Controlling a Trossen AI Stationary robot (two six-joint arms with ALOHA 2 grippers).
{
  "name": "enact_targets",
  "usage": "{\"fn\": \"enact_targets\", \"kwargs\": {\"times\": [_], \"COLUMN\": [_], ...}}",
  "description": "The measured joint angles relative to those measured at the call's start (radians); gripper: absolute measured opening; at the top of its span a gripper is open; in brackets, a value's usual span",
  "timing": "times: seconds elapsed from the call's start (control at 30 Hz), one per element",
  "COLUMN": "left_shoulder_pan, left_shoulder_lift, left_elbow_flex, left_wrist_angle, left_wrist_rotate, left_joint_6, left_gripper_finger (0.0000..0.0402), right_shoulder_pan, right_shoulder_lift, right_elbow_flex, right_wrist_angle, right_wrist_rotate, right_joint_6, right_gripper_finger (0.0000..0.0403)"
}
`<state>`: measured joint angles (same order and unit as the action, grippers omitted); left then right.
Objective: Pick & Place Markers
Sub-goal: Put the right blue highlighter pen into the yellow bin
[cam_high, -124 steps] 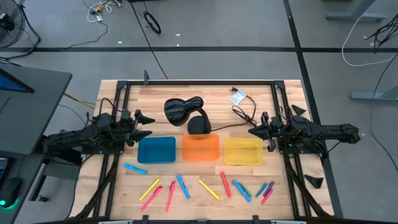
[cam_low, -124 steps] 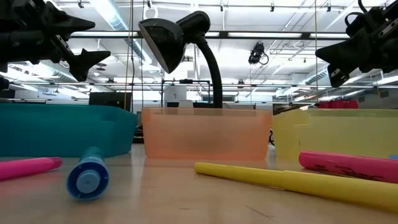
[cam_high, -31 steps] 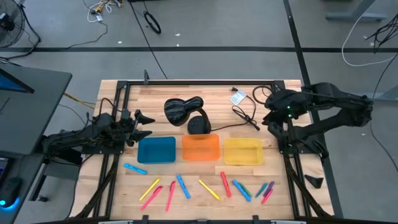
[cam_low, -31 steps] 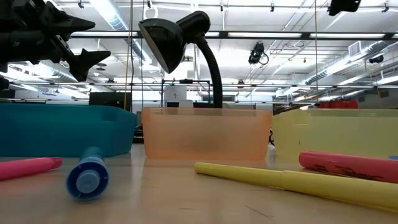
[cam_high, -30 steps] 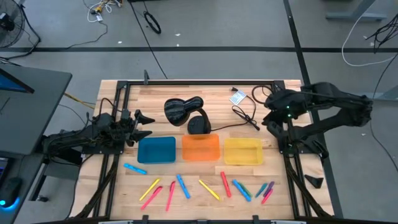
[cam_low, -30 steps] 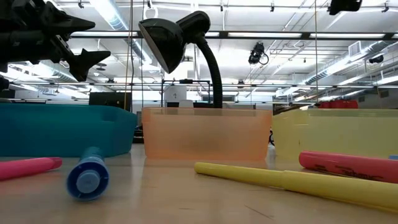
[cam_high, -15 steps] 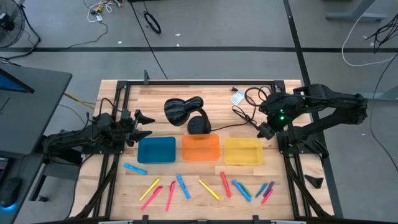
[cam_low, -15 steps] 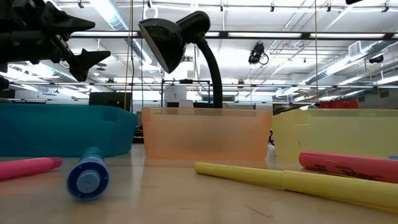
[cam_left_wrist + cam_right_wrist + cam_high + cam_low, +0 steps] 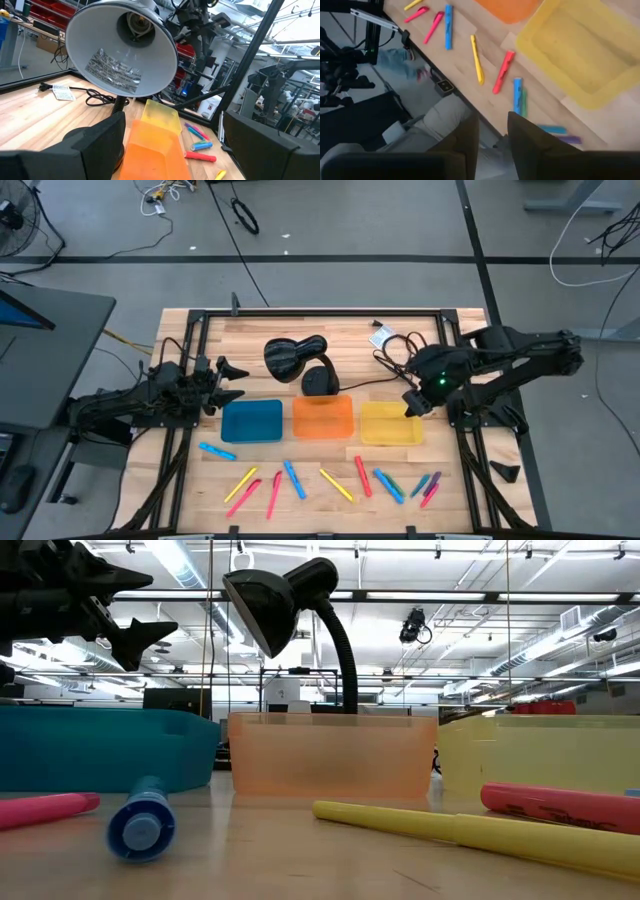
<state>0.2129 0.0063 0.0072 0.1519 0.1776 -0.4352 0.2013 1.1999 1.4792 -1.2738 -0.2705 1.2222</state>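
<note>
1. The markers (image 9: 330,480) lie in a loose row on the desk (image 9: 260,330), on the near side of the orange tray (image 9: 322,418).
2. A blue tray (image 9: 251,421) and a yellow tray (image 9: 390,423) flank the orange tray; a black lamp (image 9: 295,358) stands behind it.
3. The right gripper (image 9: 412,404) hovers over the yellow tray's far right corner, fingers (image 9: 465,135) narrowly parted and holding nothing.
4. The left gripper (image 9: 228,382) waits beyond the blue tray, away from the orange one, fingers spread wide and empty.

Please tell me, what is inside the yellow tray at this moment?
The yellow tray looks empty: the right wrist view shows only its bare floor. The right pincer hangs above its far right corner and covers that small part in the high view. The markers lie on the table.
</note>
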Motion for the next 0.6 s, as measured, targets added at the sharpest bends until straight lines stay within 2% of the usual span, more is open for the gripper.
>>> {"fn": "enact_targets", "kwargs": {"times": [0.6], "left_shoulder_pan": [0.000], "left_shoulder_lift": [0.000], "left_elbow_flex": [0.000], "left_wrist_angle": [0.000], "left_wrist_rotate": [0.000], "left_joint_6": [0.000], "left_gripper_finger": [0.0342], "right_shoulder_pan": [0.184], "right_shoulder_lift": [0.112], "right_elbow_flex": [0.000], "right_wrist_angle": [0.002], "right_wrist_rotate": [0.087], "right_joint_6": [0.002], "right_gripper_finger": [0.0044]}}
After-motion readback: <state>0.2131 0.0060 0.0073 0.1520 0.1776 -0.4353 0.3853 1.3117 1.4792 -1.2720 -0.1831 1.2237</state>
